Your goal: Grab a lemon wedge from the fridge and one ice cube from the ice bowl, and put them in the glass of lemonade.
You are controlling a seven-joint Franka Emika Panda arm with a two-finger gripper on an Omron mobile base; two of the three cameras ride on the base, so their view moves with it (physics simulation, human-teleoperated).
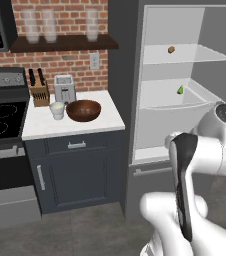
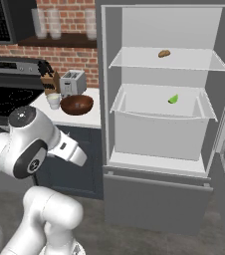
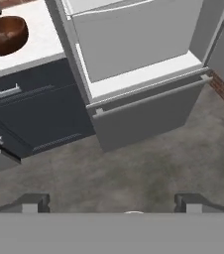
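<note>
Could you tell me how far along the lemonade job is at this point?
Done: the fridge stands open. In hand: nothing; the tool is open and empty, looking down at the floor before the fridge. Left: the lemon wedge lies on the fridge's lower shelf, and nothing has gone from the ice bowl into the glass of lemonade.
</note>
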